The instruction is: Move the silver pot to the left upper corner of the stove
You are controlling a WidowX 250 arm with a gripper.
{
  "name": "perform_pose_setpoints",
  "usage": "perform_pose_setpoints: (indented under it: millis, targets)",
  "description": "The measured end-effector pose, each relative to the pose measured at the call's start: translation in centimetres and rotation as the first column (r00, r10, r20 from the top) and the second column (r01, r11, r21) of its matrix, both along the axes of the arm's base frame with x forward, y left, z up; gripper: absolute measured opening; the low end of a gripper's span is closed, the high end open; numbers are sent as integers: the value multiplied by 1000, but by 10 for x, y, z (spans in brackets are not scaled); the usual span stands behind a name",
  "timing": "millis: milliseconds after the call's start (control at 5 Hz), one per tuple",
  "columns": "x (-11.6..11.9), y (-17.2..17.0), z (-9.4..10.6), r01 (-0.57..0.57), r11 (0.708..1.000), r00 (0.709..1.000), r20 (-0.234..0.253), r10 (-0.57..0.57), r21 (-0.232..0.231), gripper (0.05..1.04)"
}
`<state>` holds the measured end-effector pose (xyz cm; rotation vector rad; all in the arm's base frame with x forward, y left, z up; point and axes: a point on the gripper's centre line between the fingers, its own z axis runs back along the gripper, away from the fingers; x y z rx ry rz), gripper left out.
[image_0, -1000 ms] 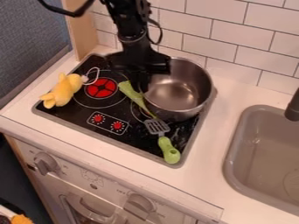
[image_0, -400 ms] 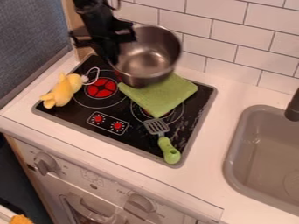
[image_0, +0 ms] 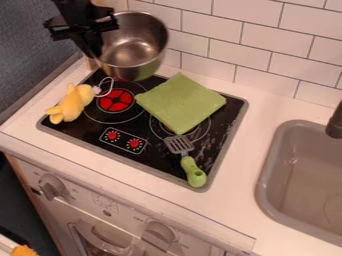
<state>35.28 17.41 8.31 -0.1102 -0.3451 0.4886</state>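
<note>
My pincer (image_0: pixel 97 49) is at the far left of the scene, and it holds the silver pot (image_0: pixel 133 50) by the left side of its rim. The fingers are closed on this rim. I have the pot above the far left corner of the stove (image_0: pixel 93 131); it seems to be in the air, but how high it is I cannot tell. Its opening is turned up, and I can see inside to the bottom.

Nearer than the pot, I see the red burner mark (image_0: pixel 115 100) on the black stove top. To the left of this mark lies the yellow plush toy (image_0: pixel 69 104), at the left edge of the stove, with a white loop (image_0: pixel 105 86) at its far right end. On the right half of the stove the green cloth (image_0: pixel 180 102) lies flat. The spatula (image_0: pixel 179 144) is just at the near corner of the cloth, and its green handle (image_0: pixel 193 173) points to the near right corner of the stove. Two red dial marks (image_0: pixel 134 143) are in the near left part.

The stove sits in the white counter (image_0: pixel 257 115). More to the right is the grey sink (image_0: pixel 266 195), with the dark tap (image_0: pixel 335 125) at its far right.
</note>
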Motion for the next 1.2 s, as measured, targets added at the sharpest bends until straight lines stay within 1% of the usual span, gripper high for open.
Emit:
perform_pose_setpoints:
  millis: [200, 400, 600, 800, 1000, 1200]
  targets:
    - [-2, 25, -22, -62, 998, 997, -42, 62, -15, 72]
    - [-2, 34, -41, -87, 996, 993, -83, 85, -25, 72]
    - [1, 38, -50, -96, 995, 991, -95, 93, -26, 72]
    - [2, 36, -53, -126, 991, 989, -85, 123, -37, 99]
    - [-4, 29, -63, -195, 980, 977, -89, 192, -26, 279]
    - [-2, 24, -59, -179, 983, 981, -83, 176, -31, 560]
